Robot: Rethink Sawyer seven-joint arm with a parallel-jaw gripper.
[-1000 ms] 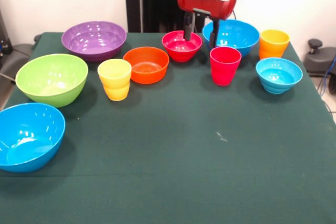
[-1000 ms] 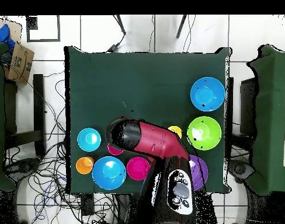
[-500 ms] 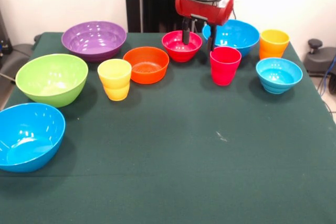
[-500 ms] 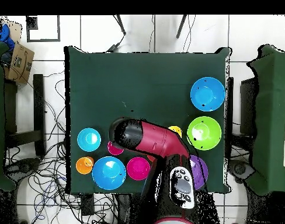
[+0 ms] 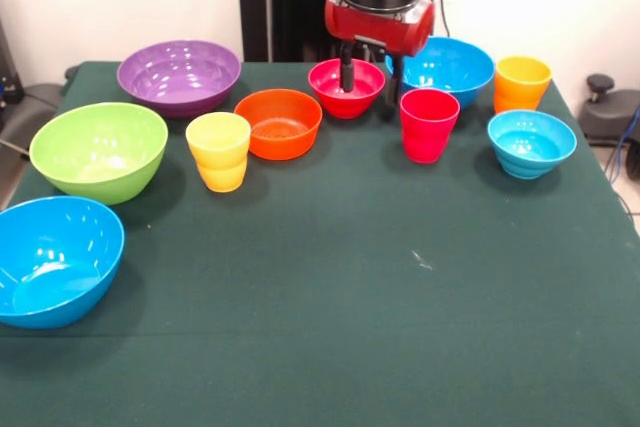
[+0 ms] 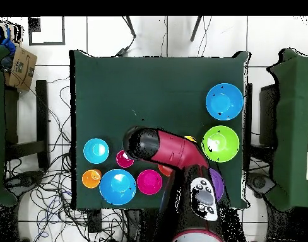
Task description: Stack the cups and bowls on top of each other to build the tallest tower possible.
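My gripper (image 5: pixel 370 71) is open over the back of the table. In the front view one finger (image 5: pixel 347 73) hangs high, in line with the small red bowl (image 5: pixel 340 93); the other is outside its right rim, by the back blue bowl (image 5: pixel 450 65). The red-pink cup (image 5: pixel 428 124), orange cup (image 5: pixel 522 83), yellow cup (image 5: pixel 219 151), orange bowl (image 5: pixel 279 123), light blue bowl (image 5: pixel 531 143), purple bowl (image 5: pixel 180 75), lime green bowl (image 5: pixel 98 150) and near blue bowl (image 5: pixel 55 257) all stand apart on the green cloth. No tower stands. In the overhead view my arm (image 6: pixel 163 149) hides the gripper.
The table's green cloth (image 5: pixel 330 317) runs bare across its near half and right side. The overhead view shows the red bowl (image 6: pixel 149 181), a blue bowl (image 6: pixel 118 186), the light blue bowl (image 6: pixel 96 150) and the orange cup (image 6: pixel 91 178) near my base.
My gripper has shifted a little to the left in the front view, one finger staying in line with the red bowl. No cup or bowl has moved.
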